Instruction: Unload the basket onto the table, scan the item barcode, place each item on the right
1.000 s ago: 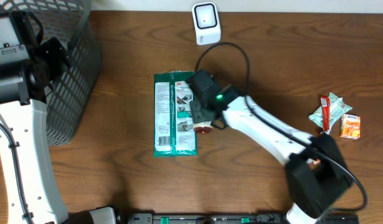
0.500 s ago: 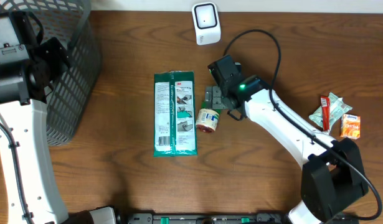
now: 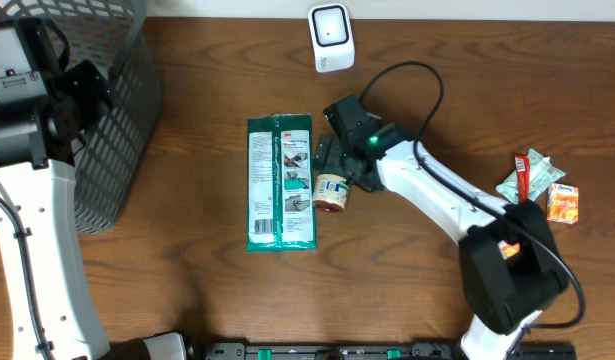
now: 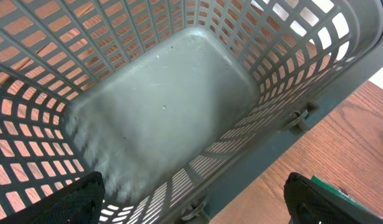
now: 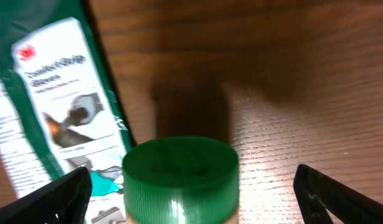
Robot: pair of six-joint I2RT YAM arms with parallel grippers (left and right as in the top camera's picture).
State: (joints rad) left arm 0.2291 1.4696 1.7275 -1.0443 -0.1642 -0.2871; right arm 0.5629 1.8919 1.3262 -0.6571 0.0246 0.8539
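Dark brown wooden table [image 3: 187,290], seen from above, carrying the following.

1. Grey mesh basket [image 3: 117,120], far left corner; nothing visible inside in the left wrist view. The left gripper [image 4: 197,199] hangs over its interior with fingers spread wide, holding nothing.
2. Green packet [image 3: 280,183], white printed label, lying flat near the table's middle, long side running from far edge to near edge.
3. White scanner [image 3: 331,37], upright at the middle of the far edge, well apart from the packet.
4. Snack packets [image 3: 537,185], a small cluster by the right edge.
5. Jar [image 3: 332,193], green ribbed cap, pale label, lying on its side just beside the packet's right edge. The right gripper [image 3: 325,160] hovers over its cap end, fingers wide apart on either side, not gripping it.
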